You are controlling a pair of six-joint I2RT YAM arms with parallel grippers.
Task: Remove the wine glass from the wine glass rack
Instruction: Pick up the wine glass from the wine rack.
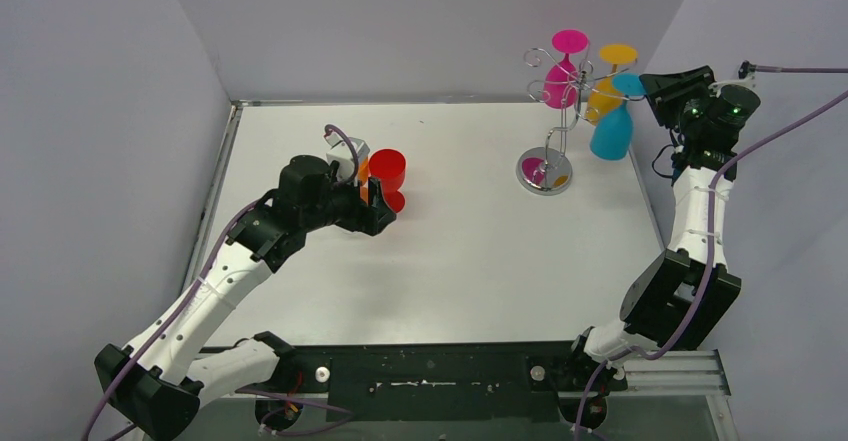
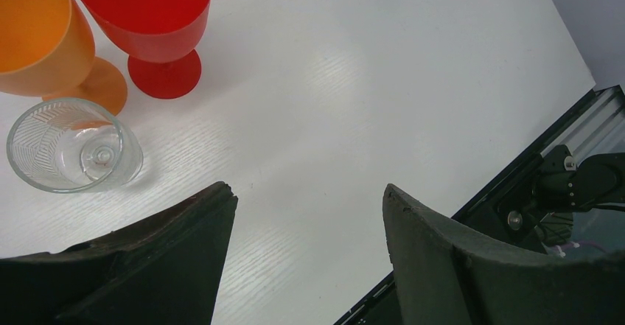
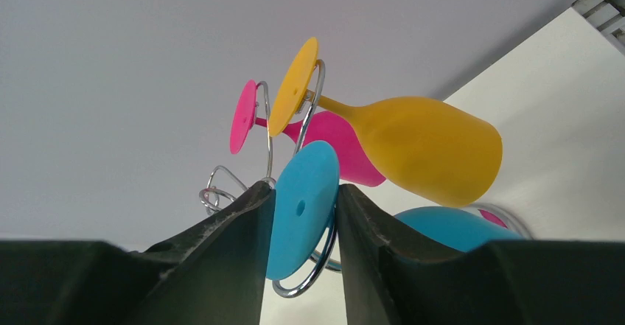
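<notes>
The silver wire wine glass rack [image 1: 546, 172] stands at the table's far right, its hook loop [image 3: 296, 287] showing under my right fingers. A blue wine glass [image 1: 612, 133] hangs upside down from it, beside a pink glass [image 1: 563, 81] and a yellow glass [image 1: 603, 98]. My right gripper [image 1: 646, 87] is up at the rack's top, closing on the round foot of the blue wine glass [image 3: 302, 207], a finger on each side and the wire loop just behind. My left gripper [image 2: 309, 192] hangs open over bare table, holding nothing.
A red glass [image 2: 147, 8], an orange glass [image 2: 37, 37] and a clear glass [image 2: 70, 144] stand upright at centre-left, close to the left gripper [image 1: 384, 207]. Grey walls enclose the table on three sides. The table's near edge and black rail [image 2: 516, 185] run behind the left fingers.
</notes>
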